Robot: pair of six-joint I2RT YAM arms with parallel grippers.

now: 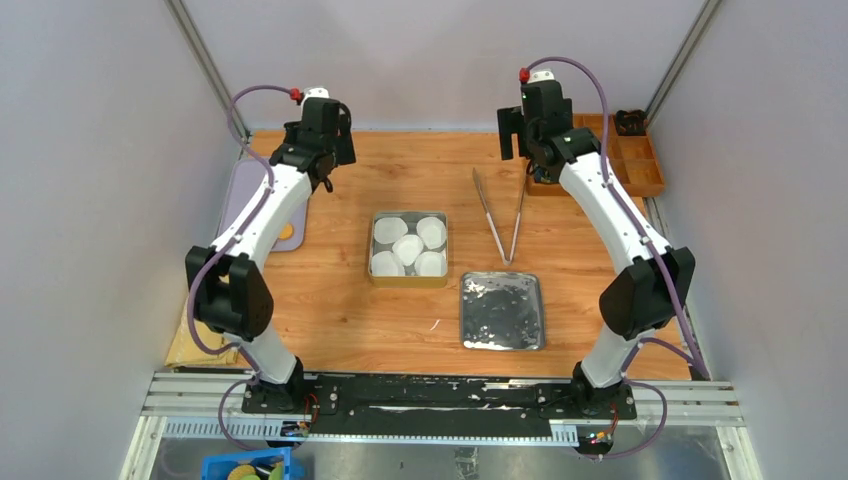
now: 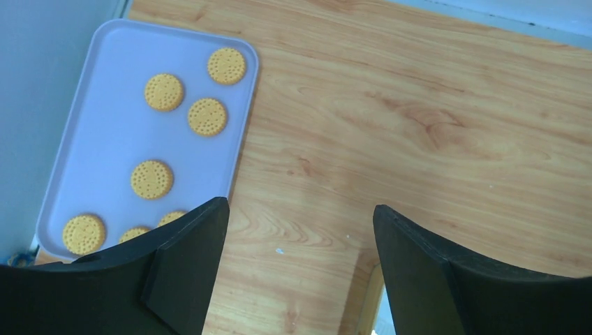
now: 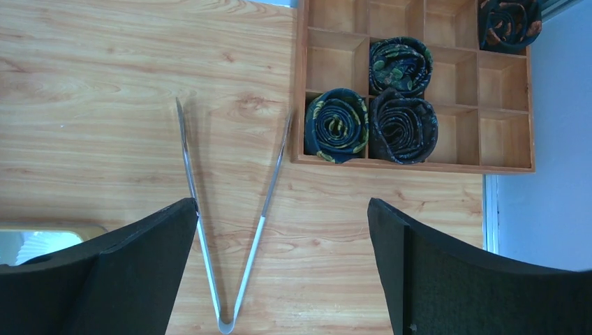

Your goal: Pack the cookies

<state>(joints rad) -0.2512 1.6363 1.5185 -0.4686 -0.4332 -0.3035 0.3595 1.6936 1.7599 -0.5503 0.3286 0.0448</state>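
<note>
Left gripper (image 2: 300,216) and right gripper (image 3: 283,209) both released, empty. Tray (image 2: 105,91) far left holds the cookies (image 2: 207,116). Tin (image 1: 408,284) sits centre, tongs (image 3: 191,174) just right of it. Risk: flat cookies slip or crack if pinched off-centre.

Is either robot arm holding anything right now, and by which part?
Nothing is held. On the left arm the jaws stand open near the tray of cookies; on the right arm they stand open above the tongs, touching nothing.

Orange-yellow cookies (image 2: 151,179) with dotted pinhole pattern on a pale lilac tray (image 2: 98,139); dark rolled ties (image 3: 336,125), upper right, show green-yellow paisley.
</note>
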